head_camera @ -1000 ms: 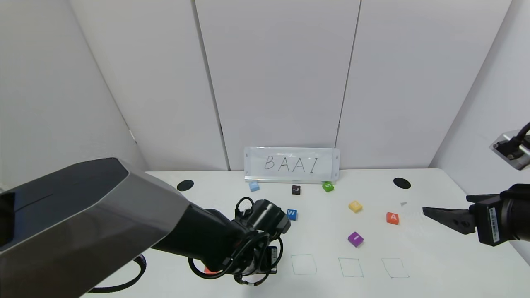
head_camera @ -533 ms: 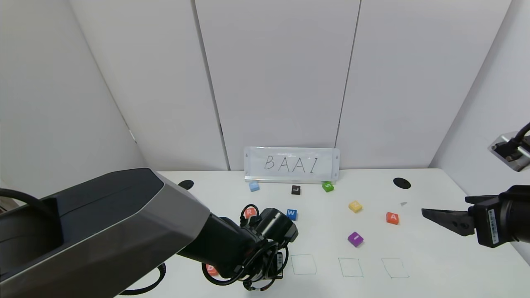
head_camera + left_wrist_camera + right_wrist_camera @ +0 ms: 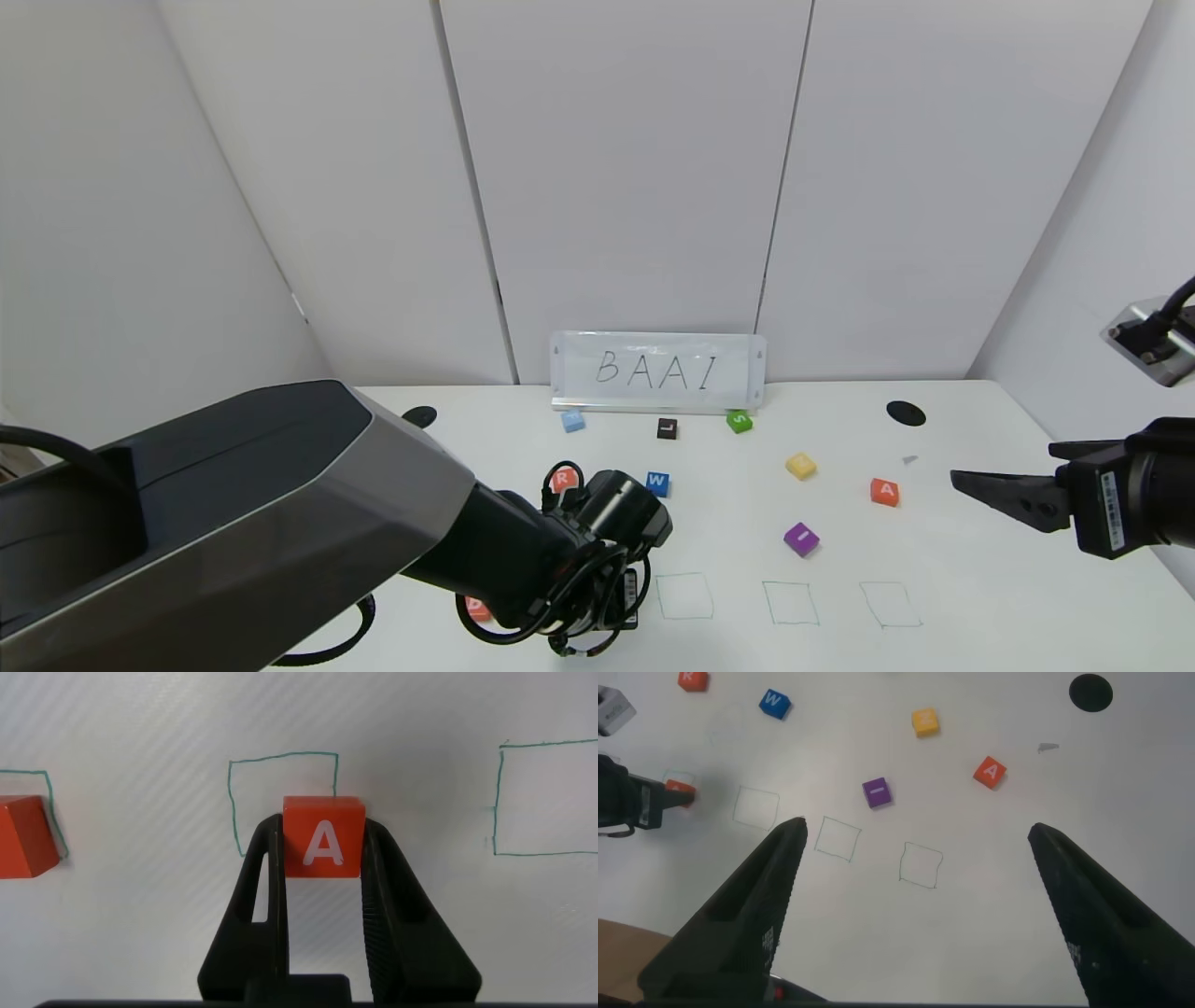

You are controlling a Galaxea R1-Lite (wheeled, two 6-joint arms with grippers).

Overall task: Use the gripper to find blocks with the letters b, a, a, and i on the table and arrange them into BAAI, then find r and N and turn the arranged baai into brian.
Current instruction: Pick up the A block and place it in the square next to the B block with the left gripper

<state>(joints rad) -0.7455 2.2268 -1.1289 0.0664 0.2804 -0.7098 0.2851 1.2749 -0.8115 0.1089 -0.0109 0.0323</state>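
Orange-red A block is clamped between the left gripper fingers, at the six o'clock edge of a drawn square. It should be advanced toward twelve o'clock, centred, then released. The right gripper is parked at three o'clock, fingers apart.

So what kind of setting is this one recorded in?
Most likely a robot lab test cell: a white table boxed in by plain white partition panels, a whiteboard card reading BAAI, scattered letter cubes such as the blue W, and pen-drawn target squares.
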